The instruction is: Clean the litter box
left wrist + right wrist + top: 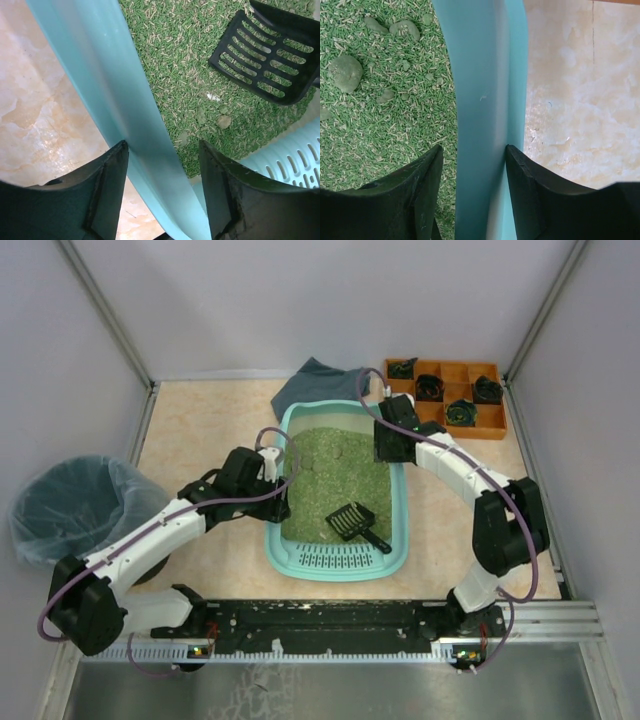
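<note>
The turquoise litter box (340, 565) sits mid-worktop (200, 420), its slotted grille end nearest my arms' bases. A black scoop (355, 523) lies on the green litter just behind the grille. A bag-lined bin (70, 505) stands off to the left. My left hand (162, 150) straddles the box's left wall, and my right hand (474, 150) straddles the right wall farther back. Neither pinches it. Beyond lie a grey cloth (315, 380) and an orange tray (490, 425).

Robot lab cell: bare grey walls (300, 300), metal corner struts (105, 310), black mounting rail (330, 615).
</note>
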